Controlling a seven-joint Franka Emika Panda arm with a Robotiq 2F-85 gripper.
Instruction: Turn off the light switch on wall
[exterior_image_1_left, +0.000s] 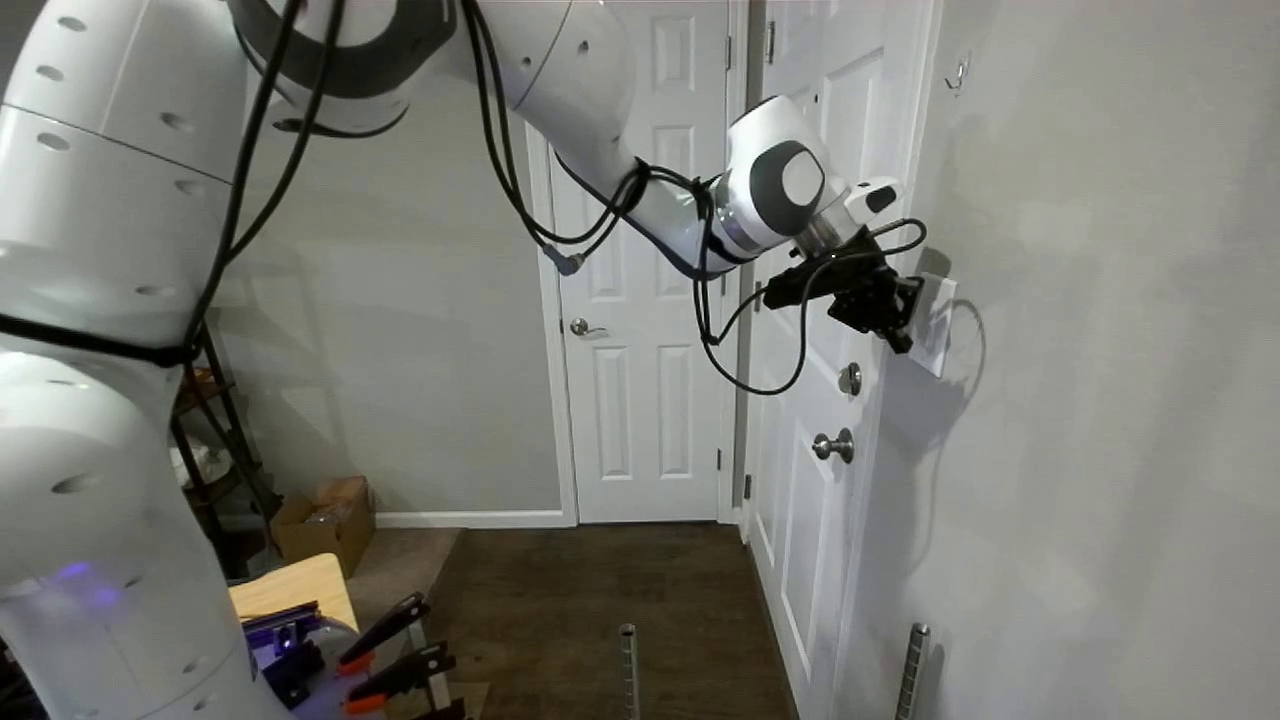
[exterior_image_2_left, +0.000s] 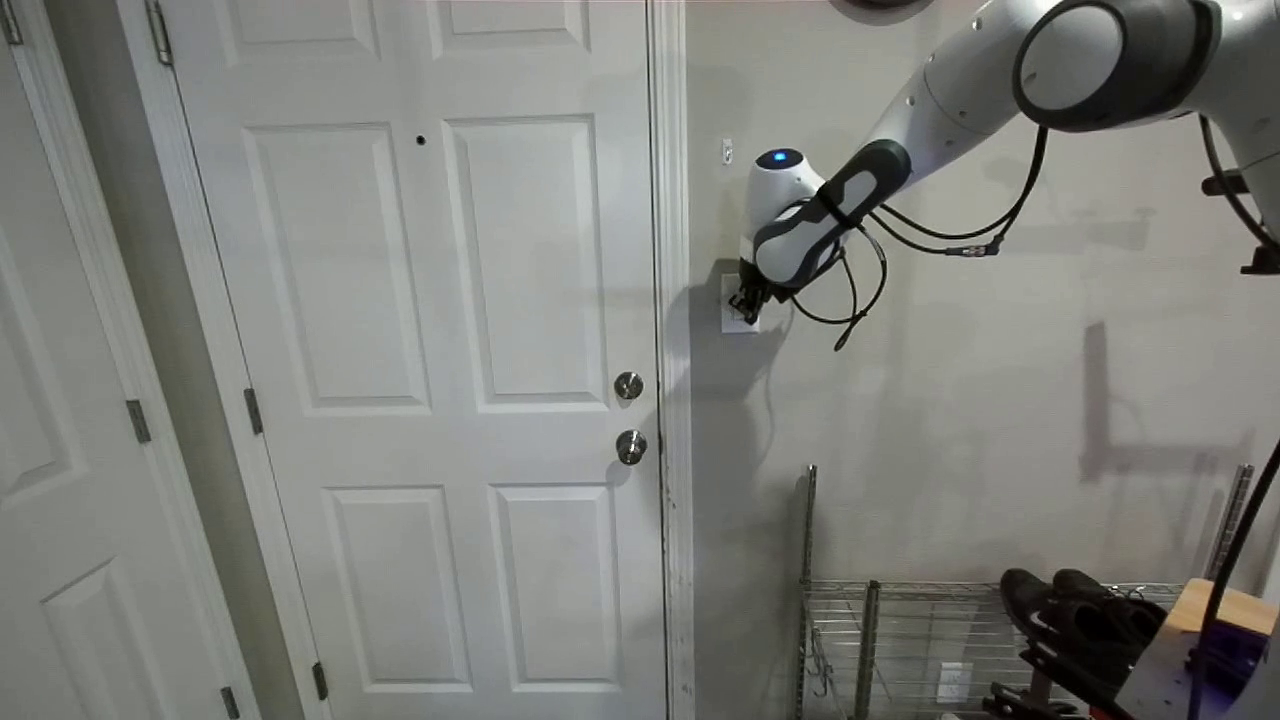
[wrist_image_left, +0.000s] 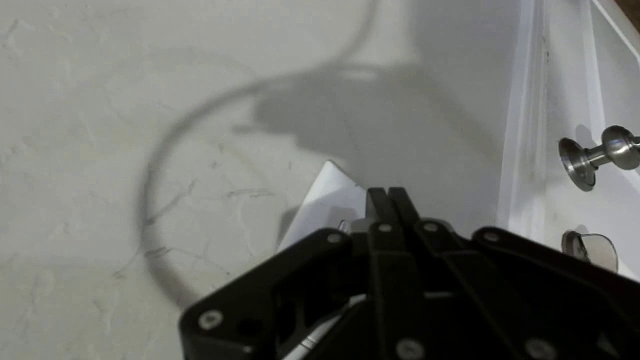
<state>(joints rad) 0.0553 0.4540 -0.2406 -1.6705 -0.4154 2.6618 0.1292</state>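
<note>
In an exterior view the thick white robot arm (exterior_image_1_left: 110, 300) stands at far left, with a cardboard box (exterior_image_1_left: 335, 520) on the floor behind it. To the right is a closed white door (exterior_image_1_left: 642, 370) with a lever handle (exterior_image_1_left: 582, 327) near its left edge; the arm reaches across in front of it, black cables (exterior_image_1_left: 635, 185) looping below. Next comes another white door (exterior_image_1_left: 790, 520), with a metal lock (exterior_image_1_left: 849, 379) above a round metal knob (exterior_image_1_left: 835, 447) near its right edge. Just past that door is the tool (wrist_image_left: 389, 192), closed, its two fingers (wrist_image_left: 378, 202) lying flat together. The light switch (exterior_image_1_left: 934, 330), a white upright plate, is on the grey wall (exterior_image_1_left: 1100, 350) right behind the tool, which hides part of it in all three views; I cannot tell whether the fingertips touch it. A curved shadow (wrist_image_left: 148, 200) lies on the wall beside it. Higher up, above the light switch, is a small hook (exterior_image_1_left: 958, 75). Farthest right, low against the wall, is a wire rack (exterior_image_2_left: 868, 650) with black shoes (exterior_image_2_left: 1085, 610) toward its right end
</note>
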